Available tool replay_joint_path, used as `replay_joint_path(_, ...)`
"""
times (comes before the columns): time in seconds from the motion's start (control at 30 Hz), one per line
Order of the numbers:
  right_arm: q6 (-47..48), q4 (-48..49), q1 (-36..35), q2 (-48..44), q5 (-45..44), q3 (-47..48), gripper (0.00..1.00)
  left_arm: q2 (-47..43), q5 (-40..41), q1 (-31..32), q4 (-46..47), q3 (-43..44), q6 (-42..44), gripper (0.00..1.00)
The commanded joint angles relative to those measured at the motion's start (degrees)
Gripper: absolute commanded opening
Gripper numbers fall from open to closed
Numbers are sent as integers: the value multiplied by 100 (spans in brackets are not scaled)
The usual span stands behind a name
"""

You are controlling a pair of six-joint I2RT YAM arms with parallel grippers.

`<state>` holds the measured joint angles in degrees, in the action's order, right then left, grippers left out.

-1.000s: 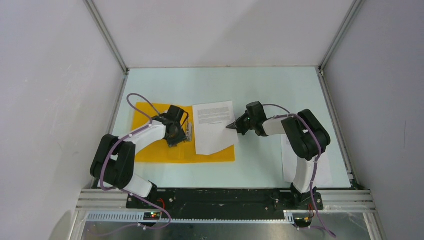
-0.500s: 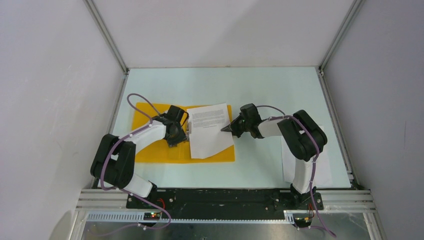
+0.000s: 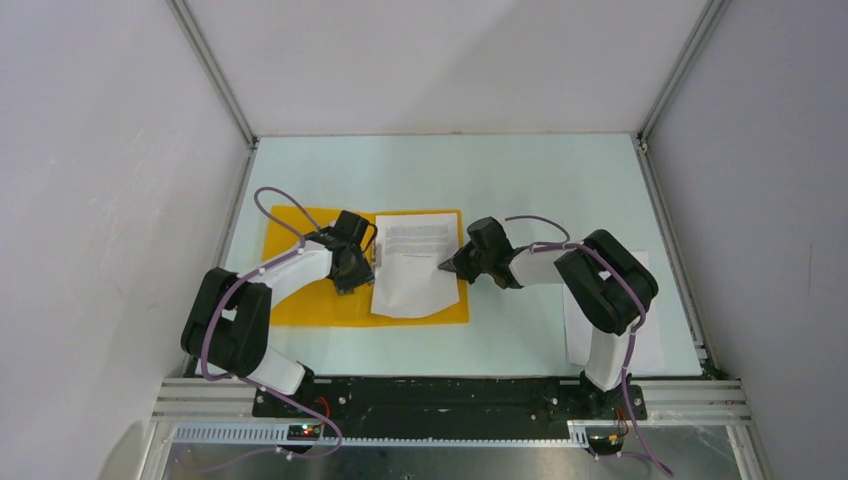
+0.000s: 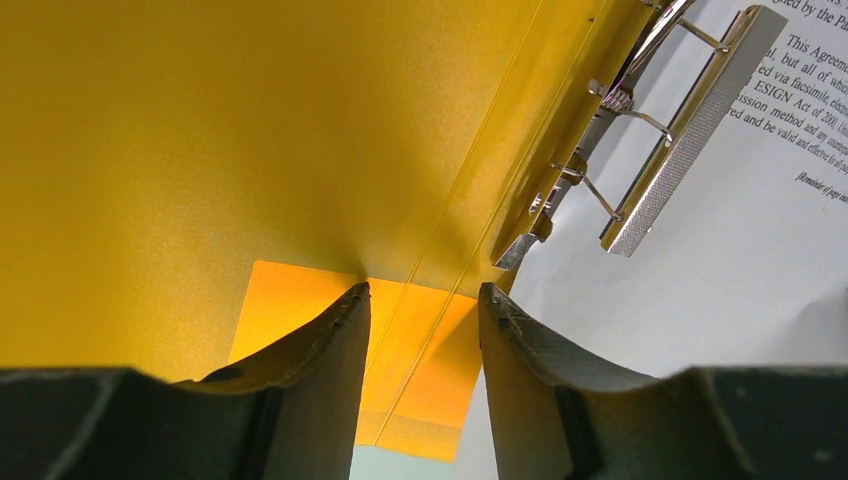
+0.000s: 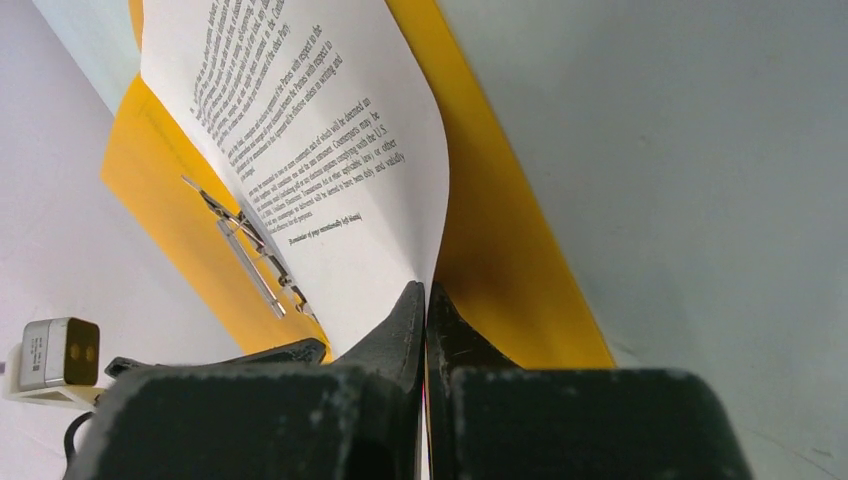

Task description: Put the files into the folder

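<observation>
One sheet (image 3: 408, 282) in hand: right tool (image 3: 443, 267) clamped shut on its right edge, that edge lifted, rest draped over right half of folder (image 3: 300, 300). Folder open flat, nearer table's (image 3: 450, 170) left edge than its right, about midway between near and far edges. Left tool (image 3: 348, 278) at folder's spine, just beside clip (image 3: 378, 262); jaws parted, tips on or just above orange plastic, nothing gripped as far as visible. More files (image 3: 650, 345) by table's right edge toward near right corner, partly under right arm.

Step in hand, by judgement: seating sheet against clip.
- Slide toward table's left edge only as far as clip; no forcing.
- Keep sheet square to spine.
- Go slowly to avoid buckling; lower lifted edge flat before release.
- Press folder down with left tool to stop skating.

Cannot tell whether left margin already under clip bar.
</observation>
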<state>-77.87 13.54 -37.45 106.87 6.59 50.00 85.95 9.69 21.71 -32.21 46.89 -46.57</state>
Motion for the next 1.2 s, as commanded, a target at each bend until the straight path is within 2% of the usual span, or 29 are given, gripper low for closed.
replay_joint_path(0.0, 18, -233, -120, -266, -413, -114, 4, -97, -19, -36, 79, 55, -89, 50)
replay_joint_path(0.47, 384, -401, -199, -584, -595, -105, 25, -317, 16, -33, 67, 54, -81, 50)
replay_joint_path(0.83, 611, -737, -294, -1054, -1024, -110, 53, -466, 24, -33, -3, 192, -31, 51)
replay_joint_path(1.03, 762, -1117, -355, -1292, -1268, -115, 59, -558, 21, -33, -68, 305, 19, 51)
replay_joint_path(1.17, 965, -1677, -315, -1532, -1550, -116, 68, -704, 41, -35, -149, 461, 141, 55)
